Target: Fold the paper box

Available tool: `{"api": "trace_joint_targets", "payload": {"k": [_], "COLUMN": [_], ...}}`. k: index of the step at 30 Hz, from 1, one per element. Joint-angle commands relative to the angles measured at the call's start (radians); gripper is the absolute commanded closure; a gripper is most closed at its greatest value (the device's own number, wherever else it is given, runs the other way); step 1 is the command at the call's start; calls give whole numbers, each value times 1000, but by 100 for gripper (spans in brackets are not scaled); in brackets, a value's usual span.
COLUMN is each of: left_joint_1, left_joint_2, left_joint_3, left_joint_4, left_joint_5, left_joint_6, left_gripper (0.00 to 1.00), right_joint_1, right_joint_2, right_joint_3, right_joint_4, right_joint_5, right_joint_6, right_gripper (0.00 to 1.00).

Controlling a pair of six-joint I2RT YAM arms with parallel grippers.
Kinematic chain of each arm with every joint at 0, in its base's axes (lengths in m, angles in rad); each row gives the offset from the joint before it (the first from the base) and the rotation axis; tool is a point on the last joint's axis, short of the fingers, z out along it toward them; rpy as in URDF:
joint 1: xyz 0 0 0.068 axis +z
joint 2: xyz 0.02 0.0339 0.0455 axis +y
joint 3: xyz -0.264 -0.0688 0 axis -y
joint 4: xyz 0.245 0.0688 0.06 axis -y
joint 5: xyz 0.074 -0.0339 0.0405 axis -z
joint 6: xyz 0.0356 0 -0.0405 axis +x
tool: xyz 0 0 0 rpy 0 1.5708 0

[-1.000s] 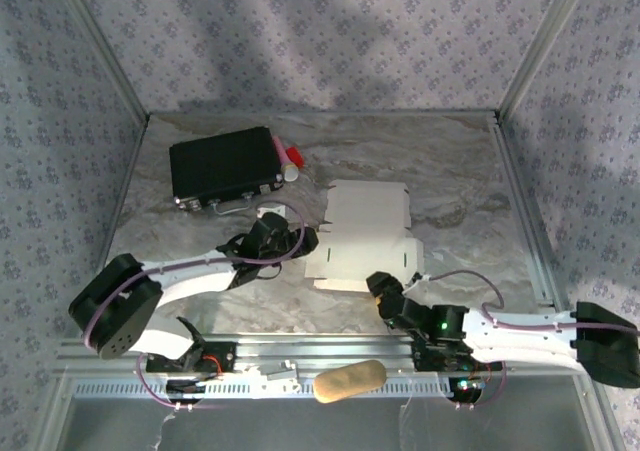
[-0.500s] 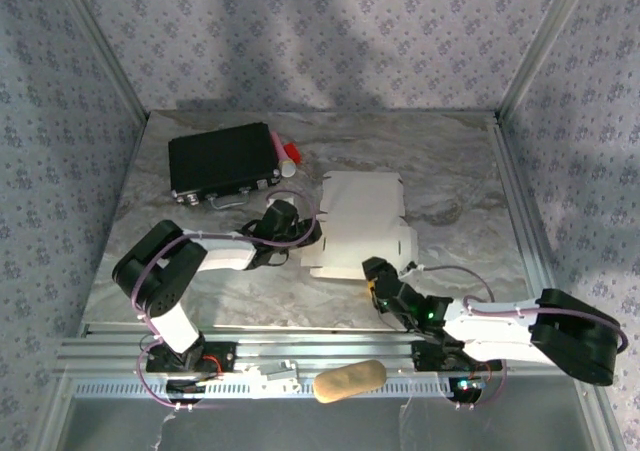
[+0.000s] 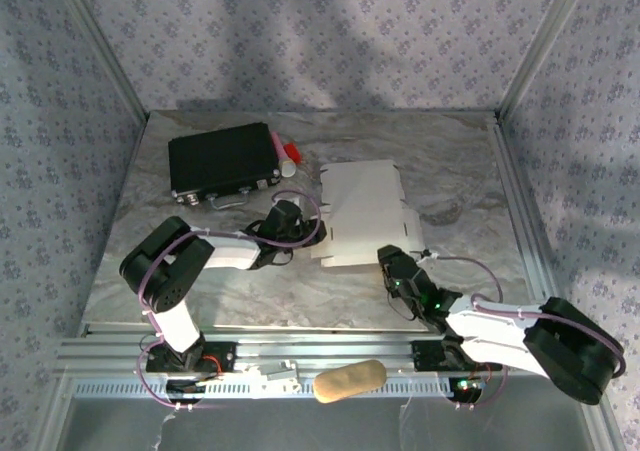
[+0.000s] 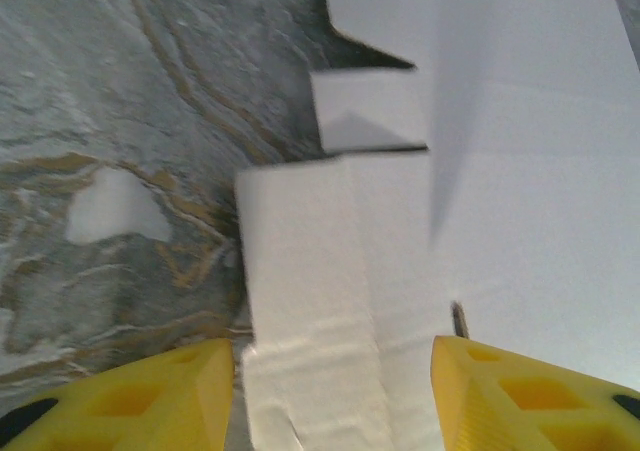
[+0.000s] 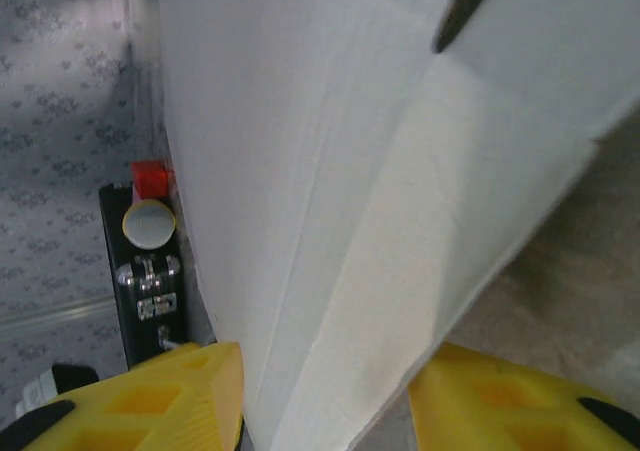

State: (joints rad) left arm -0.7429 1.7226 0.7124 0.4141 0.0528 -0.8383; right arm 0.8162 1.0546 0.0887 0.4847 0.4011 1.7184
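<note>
The paper box (image 3: 365, 211) is a white die-cut cardboard sheet lying on the marble table, its near edge lifted. My left gripper (image 3: 300, 233) sits at the sheet's left side. In the left wrist view it (image 4: 333, 391) stands open, its yellow fingers (image 4: 150, 401) straddling a creased side flap (image 4: 310, 271) of the sheet (image 4: 520, 171) that lies flat. My right gripper (image 3: 390, 266) is at the near edge. Its wrist view shows it (image 5: 325, 401) open, with a raised, folded flap (image 5: 330, 121) filling the gap between its fingers (image 5: 150, 401).
A black hard case (image 3: 222, 161) lies at the back left, also seen past the sheet (image 5: 145, 281). A thick pink cylinder with a pale end and a red object rest beside the case. A tan oblong object (image 3: 350, 380) lies on the front rail. Patterned walls enclose the table.
Both arms have reached farther onto the table. The left gripper has closed in on the side flap; the right has moved under the near edge and lifted it. Both jaws have narrowed.
</note>
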Motion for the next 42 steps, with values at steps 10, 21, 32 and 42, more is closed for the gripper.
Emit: {"api": "trace_joint_targets", "payload": {"k": [10,21,32,42], "left_joint_1": [-72,-161,38,130], "left_joint_2": [-211,-429,-134,102], "left_joint_3": [36,125,286,466], "left_joint_4": [-150,-605,-489,-464], "left_joint_5": [-107,-314,-74,24], "left_joint_6": [58,153,171,190], "left_gripper": [47,41,46,46], "right_joint_1": [-63,-159,-142,-200], "right_joint_2": [28,-157,13,172], "right_joint_3": [131,290,126,114], "right_joint_4": [-21,-520,-191,11], "right_joint_5": [-55,-193,-261,-303], "right_joint_6": [-120,-180,-106,-125], "right_gripper": [100,100,44,44]}}
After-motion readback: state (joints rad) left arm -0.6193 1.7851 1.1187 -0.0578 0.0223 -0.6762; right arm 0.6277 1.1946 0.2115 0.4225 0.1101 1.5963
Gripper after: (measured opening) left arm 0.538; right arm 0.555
